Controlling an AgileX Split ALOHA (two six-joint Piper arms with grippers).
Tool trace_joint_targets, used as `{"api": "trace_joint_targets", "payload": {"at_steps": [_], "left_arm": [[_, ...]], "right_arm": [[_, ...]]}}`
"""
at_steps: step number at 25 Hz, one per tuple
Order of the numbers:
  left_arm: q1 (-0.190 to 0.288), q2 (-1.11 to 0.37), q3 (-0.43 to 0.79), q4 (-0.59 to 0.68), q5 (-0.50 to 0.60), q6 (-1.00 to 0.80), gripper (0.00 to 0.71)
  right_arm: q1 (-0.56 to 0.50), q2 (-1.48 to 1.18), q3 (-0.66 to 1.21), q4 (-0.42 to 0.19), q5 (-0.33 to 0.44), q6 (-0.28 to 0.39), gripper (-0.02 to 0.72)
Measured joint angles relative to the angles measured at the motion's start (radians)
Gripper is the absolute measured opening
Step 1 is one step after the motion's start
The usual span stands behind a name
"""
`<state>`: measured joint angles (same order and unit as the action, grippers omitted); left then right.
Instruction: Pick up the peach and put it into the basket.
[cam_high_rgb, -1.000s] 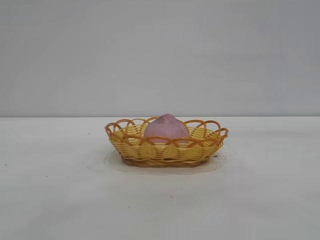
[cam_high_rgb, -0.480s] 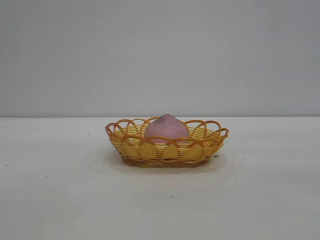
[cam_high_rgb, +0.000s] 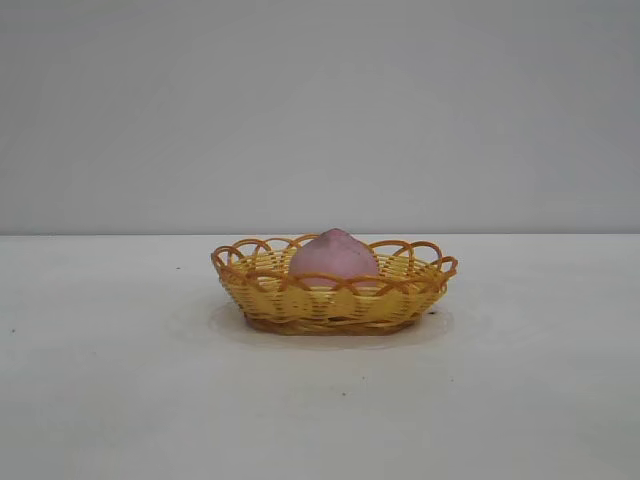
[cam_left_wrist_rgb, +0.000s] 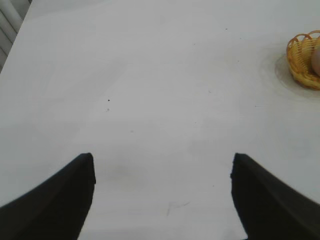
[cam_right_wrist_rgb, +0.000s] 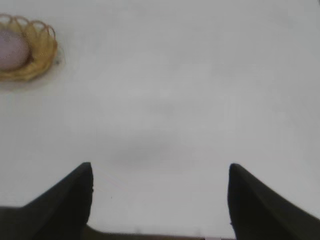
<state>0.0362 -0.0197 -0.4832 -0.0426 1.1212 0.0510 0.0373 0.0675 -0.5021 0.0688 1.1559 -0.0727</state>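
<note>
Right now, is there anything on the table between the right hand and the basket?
Nothing: the right wrist view shows only bare white table between the open right hand and the basket, which holds the peach.

We read this as a lab test setup: bare white desk, plain grey wall right behind the desk, no furnishings.

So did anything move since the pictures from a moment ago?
Nothing visibly changed. The peach sits in the basket on the table just as before, and no arm shows in the outside view then or now. Both grippers, left and right, are open over bare table, away from the basket.
</note>
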Motion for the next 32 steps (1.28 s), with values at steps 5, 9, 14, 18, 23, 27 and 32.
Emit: {"api": "trace_joint_targets", "payload": {"at_steps": [5, 9, 14, 18, 23, 27, 32], "left_arm": [[0.000, 0.000, 0.000, 0.000, 0.000, 0.000, 0.533], [0.000, 0.000, 0.000, 0.000, 0.000, 0.000, 0.533], [0.000, 0.000, 0.000, 0.000, 0.000, 0.000, 0.533], [0.000, 0.000, 0.000, 0.000, 0.000, 0.000, 0.533], [-0.010, 0.000, 0.000, 0.000, 0.000, 0.000, 0.533], [-0.015, 0.000, 0.000, 0.000, 0.000, 0.000, 0.533], [-0.015, 0.000, 0.000, 0.000, 0.000, 0.000, 0.533]], "right_arm": [[0.000, -0.084, 0.012, 0.000, -0.009, 0.002, 0.535], [0.000, -0.084, 0.012, 0.000, -0.009, 0.004, 0.535], [0.000, -0.084, 0.013, 0.000, -0.009, 0.005, 0.535], [0.000, -0.084, 0.013, 0.000, -0.009, 0.005, 0.535], [0.000, -0.084, 0.013, 0.000, -0.009, 0.005, 0.535], [0.000, -0.084, 0.013, 0.000, -0.009, 0.005, 0.535], [0.000, -0.084, 0.013, 0.000, -0.009, 0.005, 0.535]]}}
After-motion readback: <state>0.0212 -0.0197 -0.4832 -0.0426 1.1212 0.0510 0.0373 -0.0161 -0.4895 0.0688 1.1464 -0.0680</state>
